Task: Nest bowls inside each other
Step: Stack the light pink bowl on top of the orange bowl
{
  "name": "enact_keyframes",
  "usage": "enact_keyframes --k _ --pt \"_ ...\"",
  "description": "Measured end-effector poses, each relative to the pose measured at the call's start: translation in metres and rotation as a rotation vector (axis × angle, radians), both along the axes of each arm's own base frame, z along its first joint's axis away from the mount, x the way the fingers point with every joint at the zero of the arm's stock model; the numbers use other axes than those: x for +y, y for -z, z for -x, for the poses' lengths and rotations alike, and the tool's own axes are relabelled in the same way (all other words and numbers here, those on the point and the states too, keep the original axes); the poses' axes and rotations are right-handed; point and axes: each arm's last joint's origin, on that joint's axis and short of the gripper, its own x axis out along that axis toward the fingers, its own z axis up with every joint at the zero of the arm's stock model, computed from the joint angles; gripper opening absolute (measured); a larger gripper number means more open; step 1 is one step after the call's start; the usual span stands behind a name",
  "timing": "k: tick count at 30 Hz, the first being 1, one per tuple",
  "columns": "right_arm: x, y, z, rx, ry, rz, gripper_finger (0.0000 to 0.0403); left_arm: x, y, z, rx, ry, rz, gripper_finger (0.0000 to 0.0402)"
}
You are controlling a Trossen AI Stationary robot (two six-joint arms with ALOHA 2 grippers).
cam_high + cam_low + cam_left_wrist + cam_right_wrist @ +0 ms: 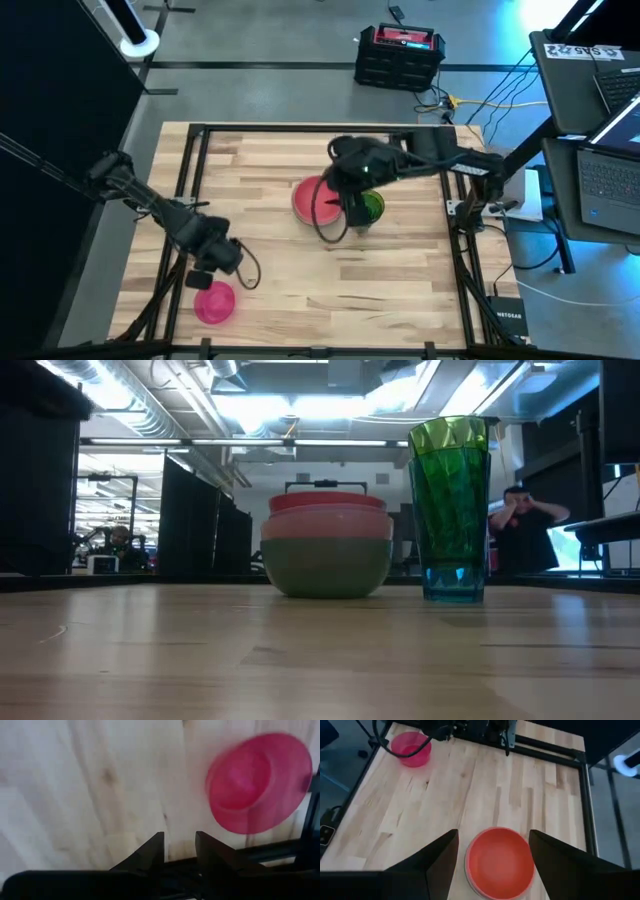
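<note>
A green faceted tumbler (451,510) stands upright on the wooden table (320,660).

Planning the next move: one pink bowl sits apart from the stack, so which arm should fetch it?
Left, probably. The left gripper hangs open right beside the pink bowl at the table's near-left. The right gripper is open over the stack, farther away.
</note>
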Motion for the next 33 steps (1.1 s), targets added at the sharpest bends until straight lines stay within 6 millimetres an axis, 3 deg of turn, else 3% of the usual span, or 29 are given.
enact_keyframes --k 19,33 --pt "0.027 -0.002 0.003 -0.043 0.127 -0.015 0.0229 -0.045 0.028 -0.001 -0.044 -0.026 0.053 0.0097" --pt "0.029 -0.002 0.003 -0.051 0.127 -0.025 0.0229 -0.054 0.064 -0.013 0.013 0.017 -0.009 0.0080"
